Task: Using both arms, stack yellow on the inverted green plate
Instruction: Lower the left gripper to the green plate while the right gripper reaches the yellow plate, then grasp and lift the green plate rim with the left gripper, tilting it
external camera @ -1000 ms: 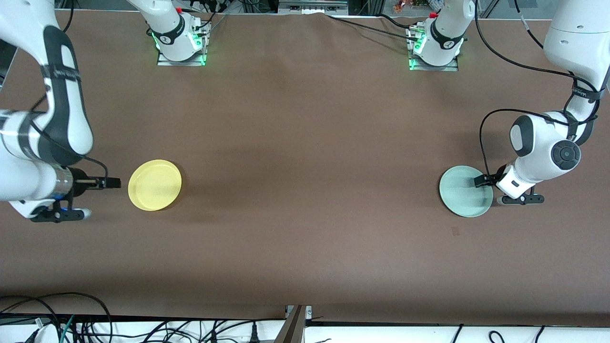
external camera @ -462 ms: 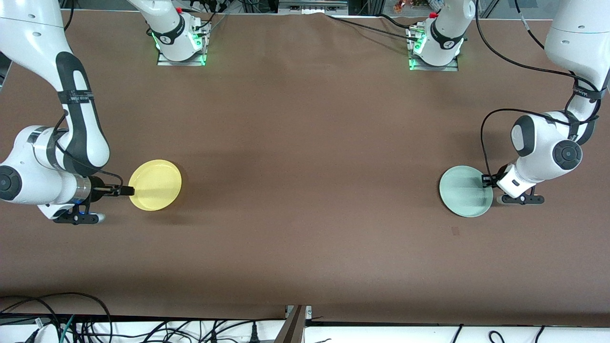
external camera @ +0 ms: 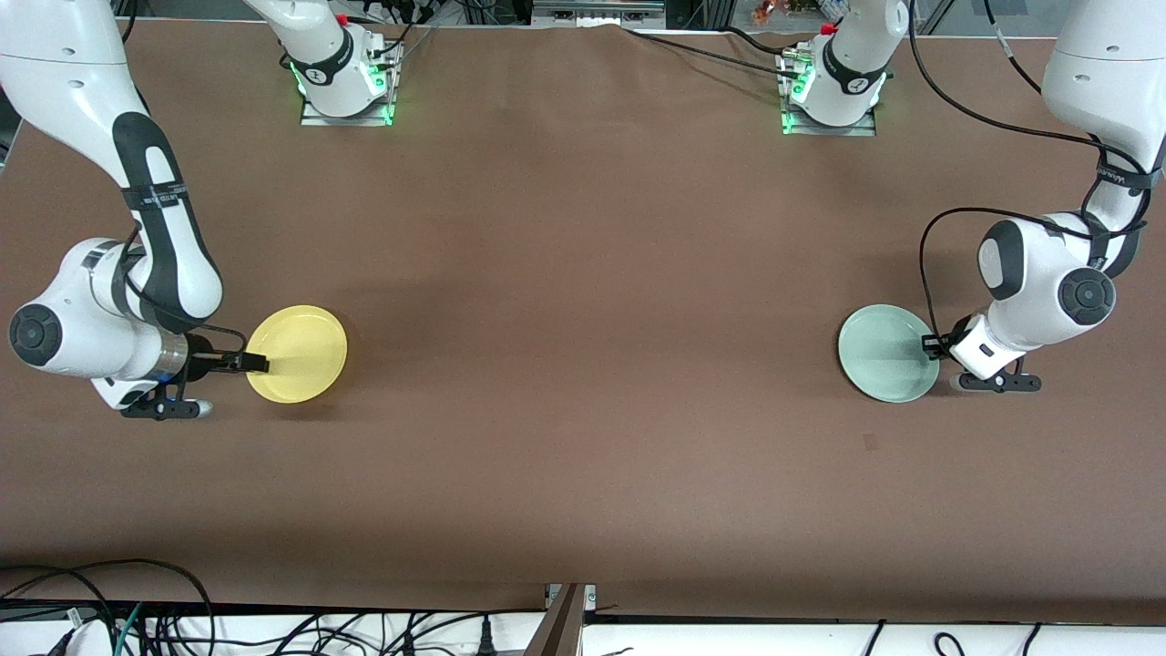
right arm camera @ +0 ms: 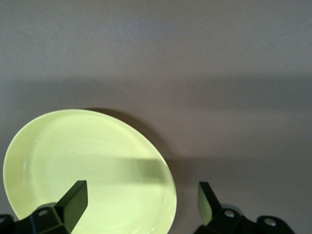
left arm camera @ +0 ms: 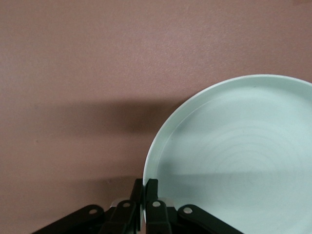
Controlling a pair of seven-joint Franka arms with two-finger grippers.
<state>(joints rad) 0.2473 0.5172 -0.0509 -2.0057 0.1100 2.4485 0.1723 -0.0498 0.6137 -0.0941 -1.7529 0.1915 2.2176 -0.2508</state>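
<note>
Item 1, green plate (external camera: 888, 354): it lay rim-up on the brown table (external camera: 583, 364) at the left arm's end, about as near the front camera as the yellow one. I judged it not yet inverted. The left gripper (external camera: 931, 344) was pressed together on the plate's rim at the edge toward that end of the table; in the left wrist view the fingers (left arm camera: 151, 187) pinched the rim (left arm camera: 146, 170) between them.

Item 2, yellow (external camera: 297, 353): it lay rim-up at the right arm's end, well apart from the green. The right gripper (external camera: 255, 364) sat low at its edge, spread wide. In the right wrist view one finger (right arm camera: 73, 200) stood over the plate's inside and the other (right arm camera: 207, 200) over bare table, so nothing was pinched.

Step in hand, as I judged it: securing both plates, green gripped, yellow not yet. Next would call for lifting and flipping the green, and shutting the right gripper on the yellow rim.

Hard to make out: the plates' undersides, whether the green had left the table, and how deep the left fingers reached.
</note>
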